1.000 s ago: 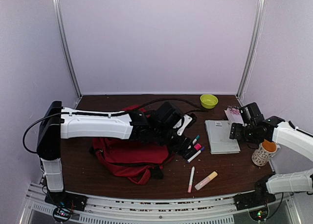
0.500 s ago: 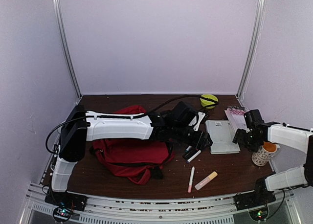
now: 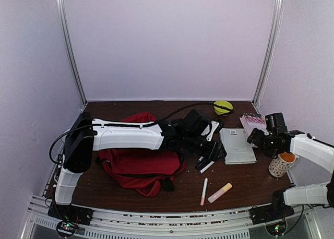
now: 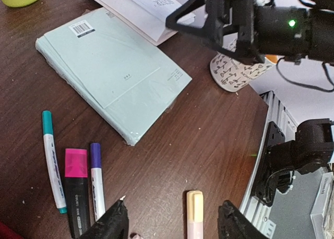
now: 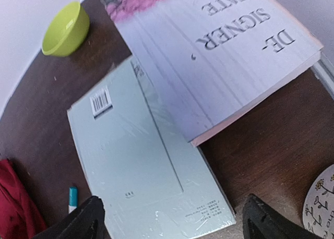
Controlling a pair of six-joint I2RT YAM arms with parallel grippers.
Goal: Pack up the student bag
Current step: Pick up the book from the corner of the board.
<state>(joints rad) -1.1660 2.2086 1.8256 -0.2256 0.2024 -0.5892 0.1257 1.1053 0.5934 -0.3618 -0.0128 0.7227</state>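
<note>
Dark-red soft fabric student bag (image 3: pixel 136 167), slumped on the brown wooden table (image 3: pixel 245 184) left of centre, partly beneath the left arm; nothing visibly going into it yet. Left gripper (image 4: pixel 173 220), jaws apart and empty, hangs low over the loose pens; teal-capped marker (image 4: pixel 51 163), pink-and-black highlighter (image 4: pixel 76 189), purple-capped marker (image 4: pixel 96 179), pale-yellow highlighter (image 4: pixel 194 215) almost between its fingers, probably the next pick. Right gripper (image 5: pixel 175 223), jaws wide and empty, poised above the pale-green shrink-wrapped book (image 5: pixel 141 176), seemingly to lift it; white flower-printed book (image 5: pixel 219 56) overlaps its far edge.
</note>
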